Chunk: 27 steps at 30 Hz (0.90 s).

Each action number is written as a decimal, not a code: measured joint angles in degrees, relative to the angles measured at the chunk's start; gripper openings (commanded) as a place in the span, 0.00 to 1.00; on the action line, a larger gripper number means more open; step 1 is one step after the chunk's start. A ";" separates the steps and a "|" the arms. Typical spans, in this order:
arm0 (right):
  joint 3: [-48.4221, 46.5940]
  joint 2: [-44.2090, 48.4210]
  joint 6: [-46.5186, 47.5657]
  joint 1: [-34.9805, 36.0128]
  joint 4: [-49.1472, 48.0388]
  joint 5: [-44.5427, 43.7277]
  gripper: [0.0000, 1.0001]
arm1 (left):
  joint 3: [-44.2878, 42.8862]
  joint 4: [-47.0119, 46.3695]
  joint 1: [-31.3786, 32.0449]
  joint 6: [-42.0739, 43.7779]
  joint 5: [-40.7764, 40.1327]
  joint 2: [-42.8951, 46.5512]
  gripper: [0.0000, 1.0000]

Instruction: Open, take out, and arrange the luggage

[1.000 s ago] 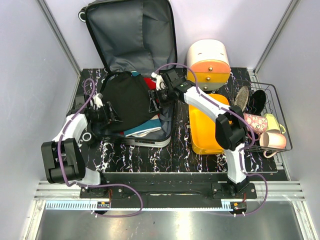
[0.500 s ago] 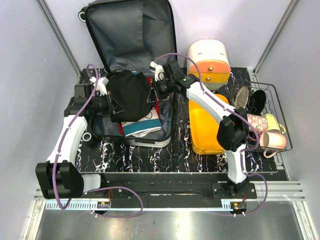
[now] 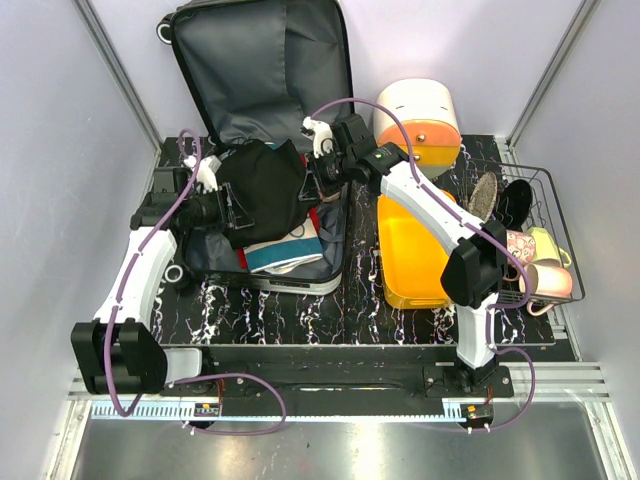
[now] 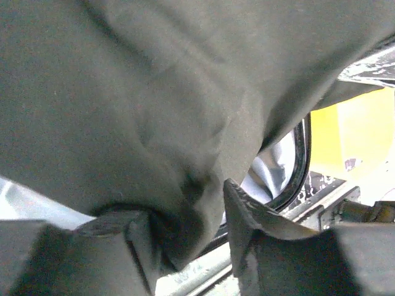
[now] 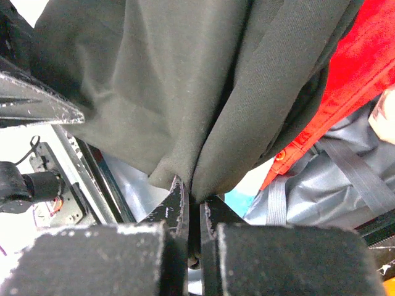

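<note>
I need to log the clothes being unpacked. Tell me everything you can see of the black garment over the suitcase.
The black garment is plain, dark, matte knit-looking fabric, crumpled into a loose bundle with soft folds. It hangs lifted over the open luggage, above a red cloth and other contents. The left gripper has a bunched fold between its jaws at the left edge; the right gripper pinches a fold at the right edge, jaws shut.
</note>
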<state>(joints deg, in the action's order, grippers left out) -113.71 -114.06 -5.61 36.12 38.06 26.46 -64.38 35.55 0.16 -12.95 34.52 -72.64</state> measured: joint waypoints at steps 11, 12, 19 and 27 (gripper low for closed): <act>3.04 0.04 1.22 -0.24 1.22 -1.03 0.00 | 7.48 -2.75 -7.89 -1.66 -0.02 -5.57 0.99; 3.08 0.04 1.27 -0.26 1.25 -1.11 0.00 | 8.15 -3.93 -8.11 -1.68 0.04 -5.75 0.99; 3.41 0.04 1.29 -0.57 1.27 -1.46 0.00 | 12.28 -13.25 -9.05 -5.92 5.64 -8.90 0.91; 3.41 0.04 1.20 -0.76 1.25 -1.36 0.00 | 13.84 -21.29 -8.98 -13.27 12.44 -9.05 0.34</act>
<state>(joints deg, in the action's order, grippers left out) -110.30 -114.02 -4.40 35.35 39.31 25.10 -50.54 14.26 -8.82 -26.22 46.96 -81.69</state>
